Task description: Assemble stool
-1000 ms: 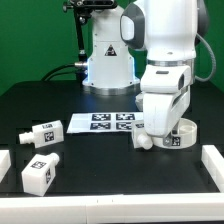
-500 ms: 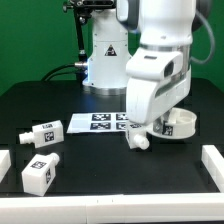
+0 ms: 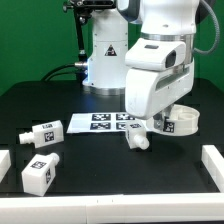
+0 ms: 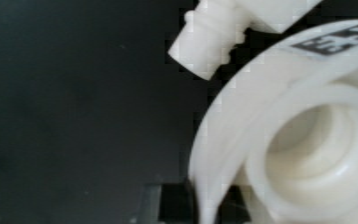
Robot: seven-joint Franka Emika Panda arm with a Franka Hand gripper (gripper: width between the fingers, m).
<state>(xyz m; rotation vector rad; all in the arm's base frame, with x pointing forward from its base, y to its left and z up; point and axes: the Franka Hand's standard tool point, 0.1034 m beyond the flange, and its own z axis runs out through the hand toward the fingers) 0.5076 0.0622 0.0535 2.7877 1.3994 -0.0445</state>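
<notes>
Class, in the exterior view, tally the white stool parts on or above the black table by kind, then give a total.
Legs: 3
Seat ring: 1
Total: 4

We see a black surface (image 3: pixel 100 195). The marker board (image 3: pixel 108 122) lies flat near its middle. Toward the exterior view's left, two white stool legs lie on their sides: one leg (image 3: pixel 40 132) farther back, close beside the board's left edge, and a second leg (image 3: pixel 39 175) nearer the front. A third leg (image 3: pixel 138 140) lies just beside the board's front corner. A white block (image 3: pixel 3 160) and another white block (image 3: pixel 212 158) sit at the two side edges. The seat ring (image 3: pixel 182 120) is partly hidden, but we can tell it is off the surface.
</notes>
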